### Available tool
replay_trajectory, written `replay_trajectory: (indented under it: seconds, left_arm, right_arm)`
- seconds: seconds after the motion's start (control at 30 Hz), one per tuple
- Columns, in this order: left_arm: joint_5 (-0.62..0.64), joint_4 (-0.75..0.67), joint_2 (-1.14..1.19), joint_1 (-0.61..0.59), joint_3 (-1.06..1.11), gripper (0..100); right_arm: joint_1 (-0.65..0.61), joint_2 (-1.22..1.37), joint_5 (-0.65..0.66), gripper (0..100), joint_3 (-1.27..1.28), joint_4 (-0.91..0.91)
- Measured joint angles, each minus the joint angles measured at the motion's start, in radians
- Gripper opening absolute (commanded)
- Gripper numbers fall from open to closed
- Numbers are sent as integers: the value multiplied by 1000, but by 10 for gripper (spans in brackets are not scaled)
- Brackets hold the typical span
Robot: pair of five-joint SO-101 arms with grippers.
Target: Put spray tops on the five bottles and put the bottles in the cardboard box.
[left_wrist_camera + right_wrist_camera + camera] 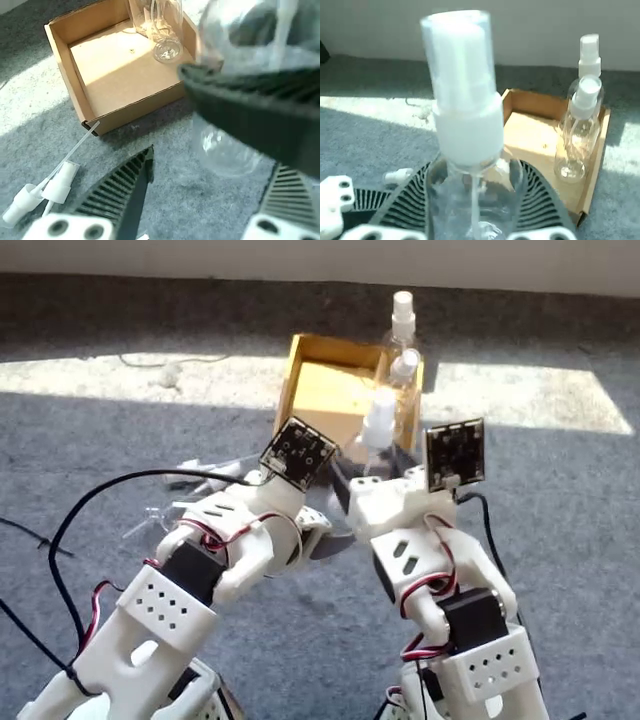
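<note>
Right jaws are pinching the capped bottle (467, 150) upright, box (535, 100) sits just ahead of it, left jaws spread nearby.

Two white plastic arms (240, 540), black servos (190, 570), red-and-black cables (420, 600), hole-dotted brackets (160, 605), black ribbed claw fingers (117, 195).

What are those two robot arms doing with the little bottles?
The right gripper is holding a clear bottle with a spray top on it, just in front of the cardboard box. Two more topped bottles stand inside the box. The left gripper is open next to the held bottle, holding nothing. Loose spray tops lie on the grey carpet.
</note>
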Motion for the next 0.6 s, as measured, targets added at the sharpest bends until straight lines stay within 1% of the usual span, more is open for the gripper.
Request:
replay_trajectory:
  seconds: [0.1,0.23,0.47,0.6]
  left_arm:
    - [0,8,0,12,12,336]
    - [0,8,0,21,68,336]
    - [0,3,0,32,120,336]
    - [0,2,0,29,133,336]
  right_arm:
    - [78,41,61,4,0,-173]
    - [161,212,124,4,5,-427]
    - [180,652,132,4,5,-779]
    - [180,767,132,4,28,-927]
